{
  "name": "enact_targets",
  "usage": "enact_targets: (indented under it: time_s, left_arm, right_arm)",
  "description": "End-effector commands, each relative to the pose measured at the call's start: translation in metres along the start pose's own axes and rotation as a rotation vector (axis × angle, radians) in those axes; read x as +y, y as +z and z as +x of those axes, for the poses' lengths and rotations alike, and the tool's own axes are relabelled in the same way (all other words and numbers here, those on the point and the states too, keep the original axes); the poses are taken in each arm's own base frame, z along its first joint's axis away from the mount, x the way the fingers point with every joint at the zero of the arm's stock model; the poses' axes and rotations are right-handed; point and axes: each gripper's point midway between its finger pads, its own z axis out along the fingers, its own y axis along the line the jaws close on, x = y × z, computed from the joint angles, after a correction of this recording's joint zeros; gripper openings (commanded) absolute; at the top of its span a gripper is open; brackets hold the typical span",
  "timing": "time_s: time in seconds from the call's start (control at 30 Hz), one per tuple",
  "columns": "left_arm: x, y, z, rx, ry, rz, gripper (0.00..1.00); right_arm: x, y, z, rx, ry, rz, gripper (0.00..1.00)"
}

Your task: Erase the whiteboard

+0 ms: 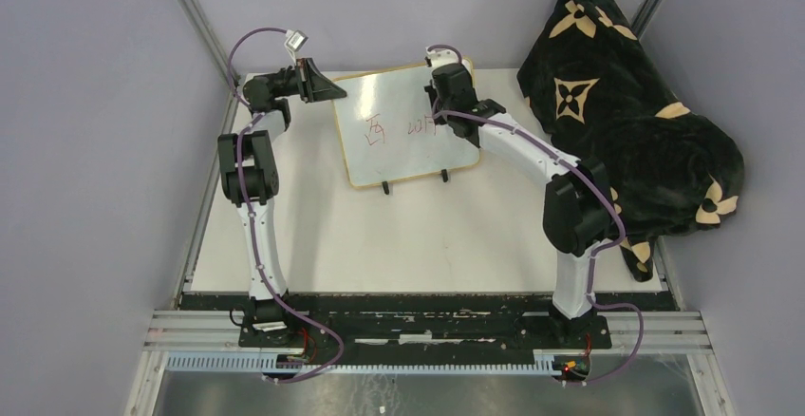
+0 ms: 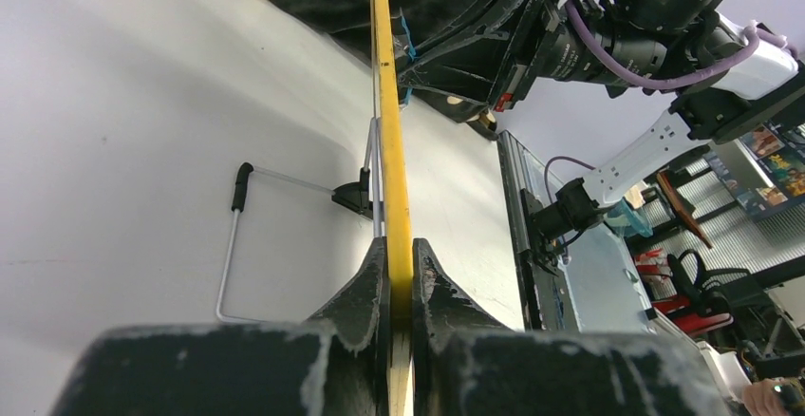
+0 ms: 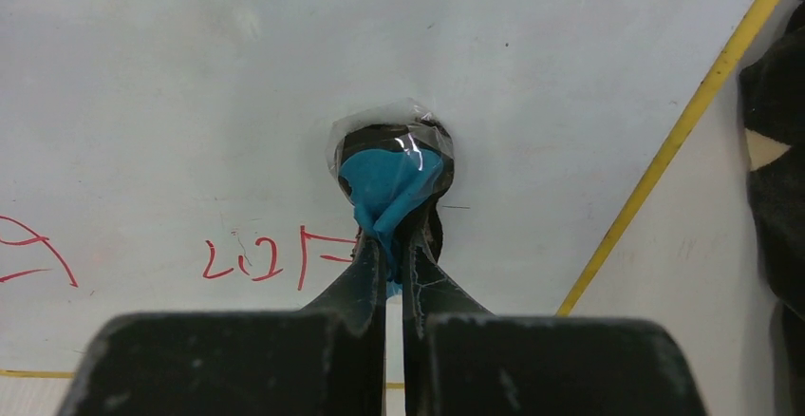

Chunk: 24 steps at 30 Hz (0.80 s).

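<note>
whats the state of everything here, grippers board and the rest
whiteboard, red writing not erased yet, far-left corner clamped
left gripper, shut on the whiteboard's edge
right gripper, shut on the blue pad
blue pad, pinched, against the whiteboard just above the red writing
blanket, crumpled in a heap

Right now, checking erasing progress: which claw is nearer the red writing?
Right. The right claw, gripping a blue eraser, is over the whiteboard just beside the red writing; the left claw clamps the yellow frame, farther off.
</note>
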Motion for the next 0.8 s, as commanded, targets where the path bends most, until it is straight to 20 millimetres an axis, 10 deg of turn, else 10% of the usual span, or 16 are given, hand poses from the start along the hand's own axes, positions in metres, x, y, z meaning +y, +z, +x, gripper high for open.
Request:
enact_targets:
  time_s: [0.0,0.33,0.77]
  left_arm:
    - [-0.030,-0.002,0.005,0.120,0.274,-0.004,0.03]
    - [-0.031,-0.002,0.004,0.119,0.274,-0.004,0.03]
    - [-0.029,-0.003,0.008,0.119,0.267,-0.004,0.03]
  right_arm:
    - [0.034,0.004,0.009,-0.007,-0.033,-0.043,0.01]
    - [0.113,-0.013,0.019,-0.037,-0.115,-0.163,0.01]
    - [0.014,0.006,0.033,0.007,-0.049,0.045,0.01]
